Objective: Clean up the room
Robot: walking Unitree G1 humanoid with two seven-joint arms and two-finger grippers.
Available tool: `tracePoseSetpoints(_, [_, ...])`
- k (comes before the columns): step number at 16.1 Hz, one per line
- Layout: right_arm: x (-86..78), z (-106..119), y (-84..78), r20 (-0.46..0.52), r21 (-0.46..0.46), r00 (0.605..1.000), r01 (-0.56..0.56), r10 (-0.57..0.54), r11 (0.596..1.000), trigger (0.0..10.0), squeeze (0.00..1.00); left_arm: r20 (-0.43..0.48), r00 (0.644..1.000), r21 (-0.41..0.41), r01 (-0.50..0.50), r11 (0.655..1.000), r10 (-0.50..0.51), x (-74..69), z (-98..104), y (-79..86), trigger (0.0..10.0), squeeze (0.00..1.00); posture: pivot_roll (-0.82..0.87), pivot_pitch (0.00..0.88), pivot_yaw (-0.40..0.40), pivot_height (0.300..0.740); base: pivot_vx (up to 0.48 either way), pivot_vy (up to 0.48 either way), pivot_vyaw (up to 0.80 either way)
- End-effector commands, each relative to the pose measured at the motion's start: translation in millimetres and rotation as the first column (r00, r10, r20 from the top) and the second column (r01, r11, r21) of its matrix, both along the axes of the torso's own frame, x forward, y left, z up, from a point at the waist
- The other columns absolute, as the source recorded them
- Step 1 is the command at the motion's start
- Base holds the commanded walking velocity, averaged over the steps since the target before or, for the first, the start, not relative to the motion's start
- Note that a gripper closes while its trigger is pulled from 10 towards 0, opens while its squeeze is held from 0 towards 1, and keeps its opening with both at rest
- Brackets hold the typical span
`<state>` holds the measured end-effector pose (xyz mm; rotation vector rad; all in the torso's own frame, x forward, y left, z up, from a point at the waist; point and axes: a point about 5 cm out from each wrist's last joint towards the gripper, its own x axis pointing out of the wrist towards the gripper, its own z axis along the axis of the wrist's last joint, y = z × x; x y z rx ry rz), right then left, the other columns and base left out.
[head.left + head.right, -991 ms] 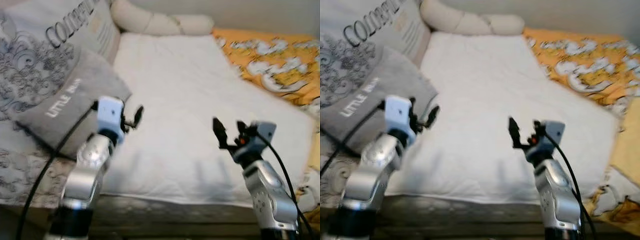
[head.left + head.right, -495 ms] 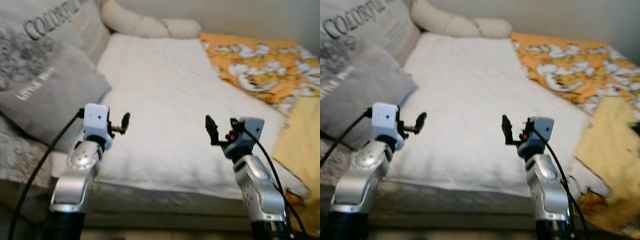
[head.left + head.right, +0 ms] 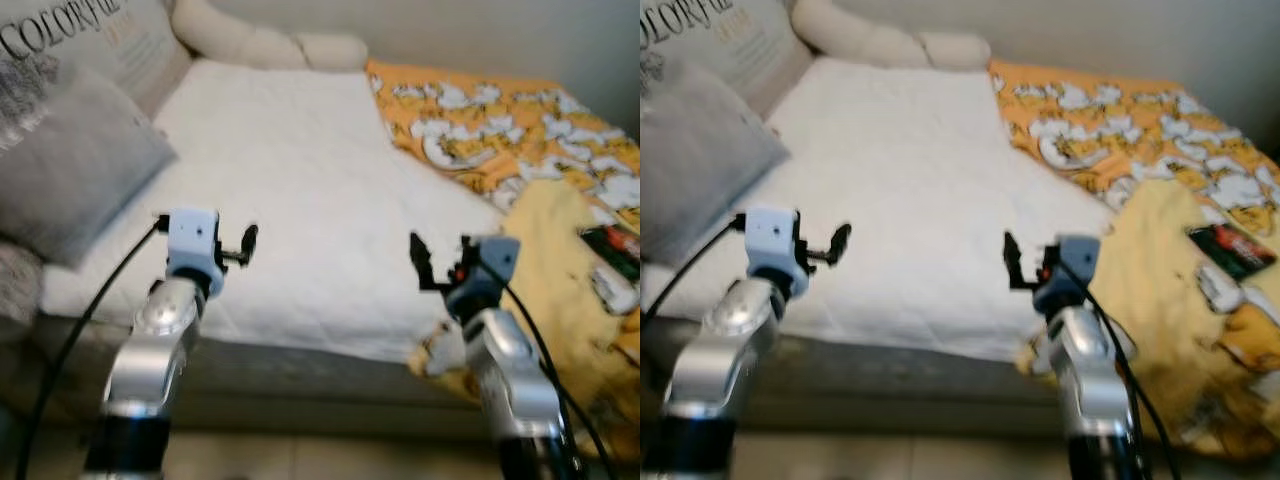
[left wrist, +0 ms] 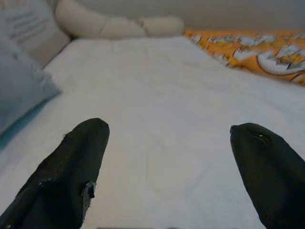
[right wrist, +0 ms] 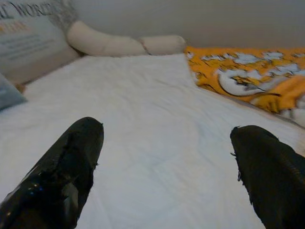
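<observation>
A bed with a white sheet [image 3: 290, 180] lies in front of me. An orange cartoon-print blanket [image 3: 480, 130] is rumpled over its right side, and a yellow blanket [image 3: 560, 260] spills over the near right edge. A dark packet [image 3: 612, 245] lies on the yellow blanket. My left gripper [image 3: 250, 240] hovers open and empty above the bed's front edge. My right gripper [image 3: 418, 262] is open and empty too, beside the yellow blanket. Both wrist views look along the spread fingers [image 4: 76, 162] [image 5: 71, 157] over bare sheet.
A grey pillow [image 3: 70, 160] leans at the left against a larger printed cushion [image 3: 90, 40]. A cream bolster [image 3: 250, 45] runs along the far end by the wall. The mattress side [image 3: 300, 375] faces me below the grippers.
The camera has swung to the right, so the pillows slid left and the yellow blanket with its small item came into view. Both arms keep the same raised pose, fingers open.
</observation>
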<state>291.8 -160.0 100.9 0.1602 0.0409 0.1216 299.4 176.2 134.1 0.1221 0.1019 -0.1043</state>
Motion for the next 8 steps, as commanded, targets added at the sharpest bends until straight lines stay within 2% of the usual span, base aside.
tracePoseSetpoints(1, [1.0,0.8,-1.1,-0.004,-0.01,1.0,0.006,-0.006,1.0,10.0,1.0,-0.006,1.0,0.013,0.009,1.0,-0.009,0.2,-1.5,-1.9,10.0,1.0,0.11,0.0,-0.073,0.74,0.0,-0.42,0.0])
tracePoseSetpoints(8, [4.2,-2.9,1.8,-0.017,-0.027,1.0,-0.019,0.018,0.999,10.0,1.0,0.009,1.0,0.025,0.017,1.0,-0.018,4.4,1.0,-4.1,10.0,1.0,0.11,0.0,-0.066,0.74,0.0,-0.418,0.0])
